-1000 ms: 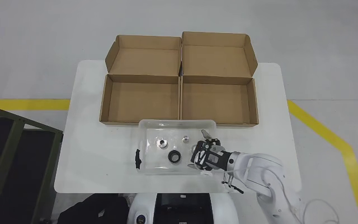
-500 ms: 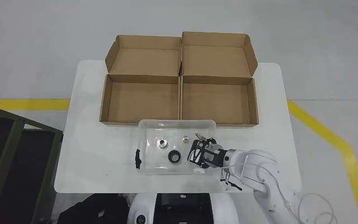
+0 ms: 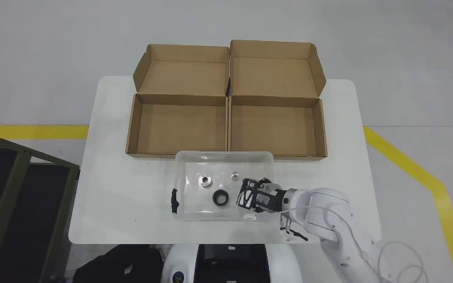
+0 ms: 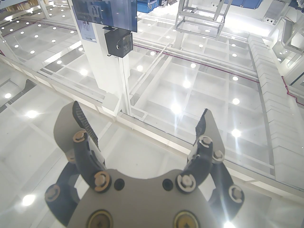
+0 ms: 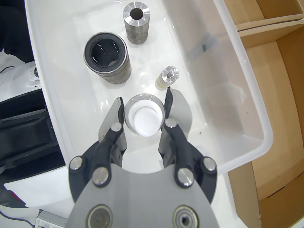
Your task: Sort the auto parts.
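A: Status?
B: My right gripper is closing on the white sleeve, which stands upright in the clear bin. Just past it is a small capped stud, then the black bearing, then the steel bushing. Two cardboard boxes sit beyond the bin.
A: Other arm?
B: My left gripper is spread wide, pointing up at the ceiling.

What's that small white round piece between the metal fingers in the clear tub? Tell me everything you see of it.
The small round white plastic-looking part is a short cup: a greyish rim around a raised white core. It stands upright on the floor of the translucent white plastic bin, near a small metal-capped cream cylinder. The right end effector is closing on its rim from both sides.
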Controlling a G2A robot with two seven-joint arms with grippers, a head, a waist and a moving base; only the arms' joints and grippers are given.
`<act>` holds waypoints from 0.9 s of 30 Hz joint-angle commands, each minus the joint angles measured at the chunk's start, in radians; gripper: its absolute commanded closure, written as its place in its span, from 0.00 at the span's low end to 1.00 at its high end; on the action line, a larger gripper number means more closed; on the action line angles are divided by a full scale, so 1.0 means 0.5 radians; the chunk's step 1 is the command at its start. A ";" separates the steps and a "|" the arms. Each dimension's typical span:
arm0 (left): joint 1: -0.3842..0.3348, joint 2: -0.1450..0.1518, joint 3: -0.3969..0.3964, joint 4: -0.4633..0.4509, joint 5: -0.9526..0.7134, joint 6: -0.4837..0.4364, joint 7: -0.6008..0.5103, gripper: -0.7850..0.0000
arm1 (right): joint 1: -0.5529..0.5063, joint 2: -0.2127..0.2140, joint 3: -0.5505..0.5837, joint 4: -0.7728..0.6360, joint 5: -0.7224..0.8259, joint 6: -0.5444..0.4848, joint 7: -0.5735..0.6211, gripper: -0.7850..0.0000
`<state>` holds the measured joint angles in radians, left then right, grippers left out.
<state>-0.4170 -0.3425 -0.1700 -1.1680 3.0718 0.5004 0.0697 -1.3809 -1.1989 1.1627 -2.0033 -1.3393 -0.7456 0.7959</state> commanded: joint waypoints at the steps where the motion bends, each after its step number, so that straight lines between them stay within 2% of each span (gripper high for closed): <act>1: 0.000 0.000 0.000 0.000 0.000 0.000 0.000 0.00 | -0.002 0.004 0.002 -0.006 0.009 0.006 -0.006 0.91; 4: 0.000 0.000 0.000 0.000 0.000 0.000 0.000 0.00 | -0.015 0.011 0.010 -0.034 0.024 0.027 -0.024 1.00; 10: 0.000 0.000 0.000 0.000 0.000 0.000 0.000 0.00 | -0.056 0.025 0.043 -0.143 0.055 0.070 -0.076 1.00; 21: 0.000 0.000 0.000 0.000 0.000 0.000 0.000 0.00 | -0.139 0.056 0.081 -0.470 0.016 0.109 -0.036 1.00; 27: 0.000 0.000 0.000 0.000 0.000 0.000 0.000 0.00 | -0.185 0.057 0.087 -0.520 0.105 0.219 -0.239 1.00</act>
<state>-0.4170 -0.3425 -0.1700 -1.1680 3.0718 0.5004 0.0697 -1.4702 -1.1696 1.2069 -2.2670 -1.3066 -0.6476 0.7066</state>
